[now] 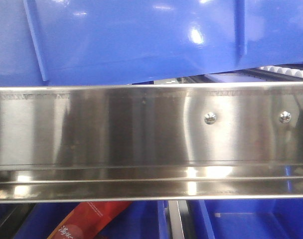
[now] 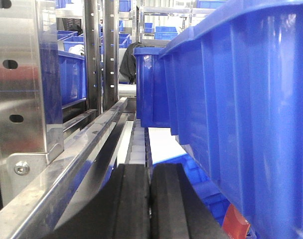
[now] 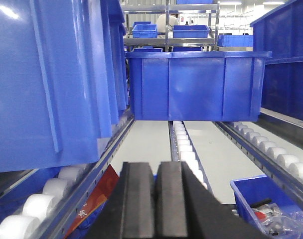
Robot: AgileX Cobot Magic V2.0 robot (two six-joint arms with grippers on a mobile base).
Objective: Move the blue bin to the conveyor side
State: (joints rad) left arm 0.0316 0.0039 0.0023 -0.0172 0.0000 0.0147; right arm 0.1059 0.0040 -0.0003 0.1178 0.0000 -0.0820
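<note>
Glossy blue plastic bin (image 1: pixel 141 40) above polished steel rack rail (image 1: pixel 116 134), two screws (image 1: pixel 210 118).
Jaws closed, empty on left gripper (image 2: pixel 150 199) and right gripper (image 3: pixel 156 199); red packet (image 1: pixel 86 221) print unreadable.

At our left the bin (image 3: pixel 52 74) stands over the rack's rollers (image 3: pixel 32 209). Farther back we see another crate (image 3: pixel 196 87) across the middle roller row (image 3: pixel 184 142).

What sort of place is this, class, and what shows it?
Likely a warehouse or factory storage area: blue plastic crates sit on stainless-steel racks with white rollers, and more shelving holding bins stands behind.
</note>
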